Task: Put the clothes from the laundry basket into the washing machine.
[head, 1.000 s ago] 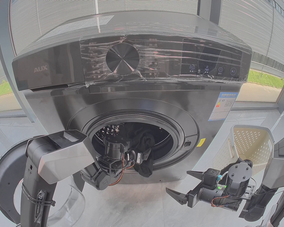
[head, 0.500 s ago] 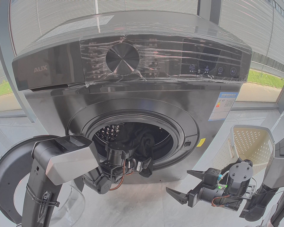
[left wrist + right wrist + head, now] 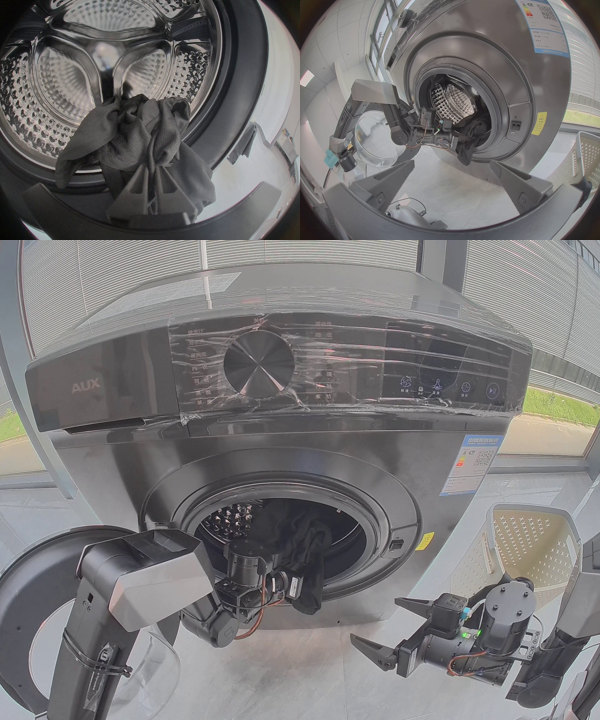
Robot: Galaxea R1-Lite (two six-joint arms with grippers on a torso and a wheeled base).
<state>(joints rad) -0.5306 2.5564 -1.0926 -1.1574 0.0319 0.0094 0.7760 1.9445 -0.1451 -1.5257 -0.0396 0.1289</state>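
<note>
Since one second ago, left arm's grey elbow housing sits farther right and lower in the head view, and the left gripper (image 3: 305,587) with its load has drawn slightly down and closer to the opening's lower rim; right arm unchanged. Item: dark grey front-loading washing machine (image 3: 300,446), round control dial (image 3: 259,364) on the film-covered panel, blue-and-white label (image 3: 472,465) and small yellow sticker (image 3: 425,541) on the front. Item: round glass-windowed door (image 3: 25,615), swung open at the machine's left. Item: perforated steel drum (image 3: 103,62), ringed by a dark rubber gasket (image 3: 237,93). Item: dark grey mesh-knit garment (image 3: 134,131), bunched, lying partly inside the mouth of the drum and draped outward over the lower rim, one end hanging down the machine's front (image 3: 306,602). Left gripper (image 3: 152,170): fingers pinched together on a fold of the garment, positioned at the lower edge of the opening; seen from the right wrist view (image 3: 456,142) just outside the rim. Right gripper (image 3: 374,620): fingers spread wide, nothing between them, hanging low over the pale tiled floor (image 3: 300,671), right of the opening and well apart from the garment; same spread fingers in its own view (image 3: 450,162). Item: cream perforated plastic laundry basket (image 3: 531,546), at the machine's right, near the right arm, its patterned inside facing the head camera.
</note>
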